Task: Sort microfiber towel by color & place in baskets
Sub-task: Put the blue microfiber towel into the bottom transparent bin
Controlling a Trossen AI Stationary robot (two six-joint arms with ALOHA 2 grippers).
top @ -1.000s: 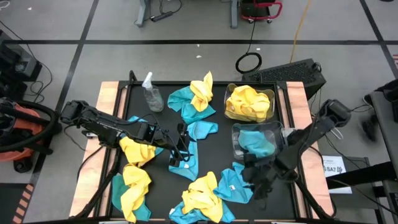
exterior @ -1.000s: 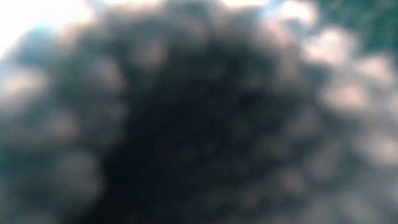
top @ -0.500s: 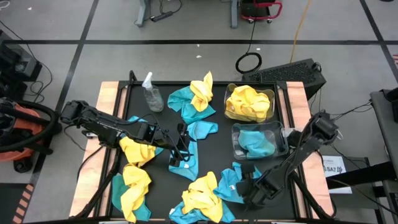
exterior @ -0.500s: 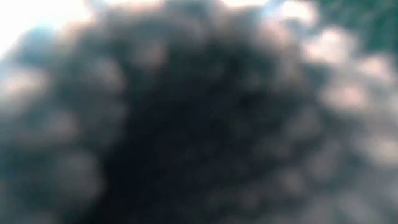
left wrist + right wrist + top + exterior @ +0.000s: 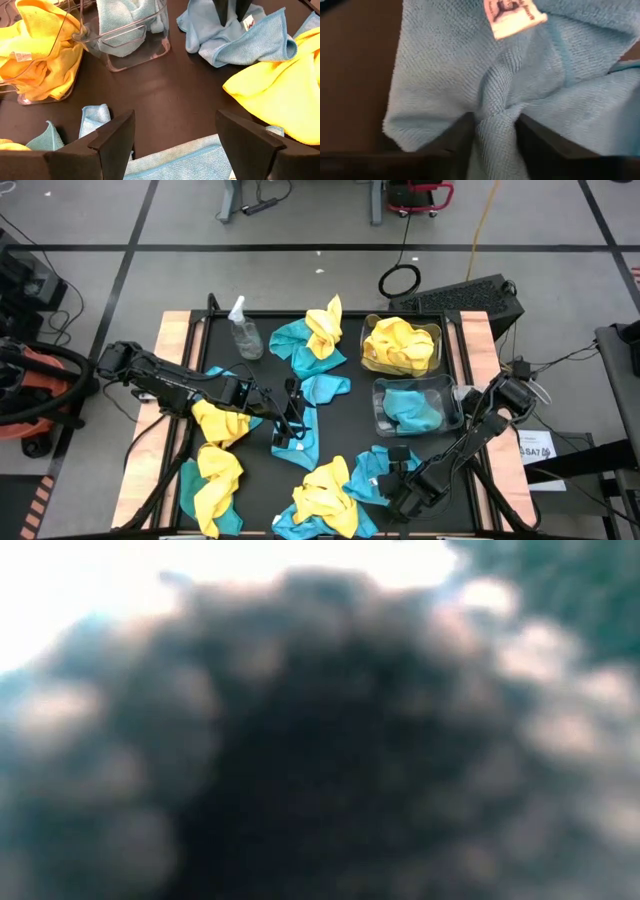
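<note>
Yellow and teal microfiber towels lie strewn over the black table. One teal towel (image 5: 372,476) lies flat near the front right, and my right gripper (image 5: 393,471) is down on it, closing on a ridge of its cloth. My left gripper (image 5: 290,416) hovers open over the table's middle, above another teal towel (image 5: 318,391), with nothing between its fingers. Two clear baskets stand at the right. The far basket (image 5: 432,332) holds yellow towels. The nearer basket (image 5: 380,392) holds a teal one. My right gripper is closing its two fingers around a raised fold of the teal towel (image 5: 494,116), a little below the towel's white label (image 5: 512,17). The fingers come steeply from above. The rest of the towel lies spread on the table around them.
A clear spray bottle (image 5: 243,330) stands at the far left. Yellow towels (image 5: 220,423) (image 5: 322,496) and a yellow-on-teal heap (image 5: 318,335) lie around the middle. Something dark and blurred right at the lens fills the low view.
My right gripper has come down and moved toward the table's near edge, tipping to point more steeply downward, onto the teal towel at the front right. The towels and baskets lie as before.
</note>
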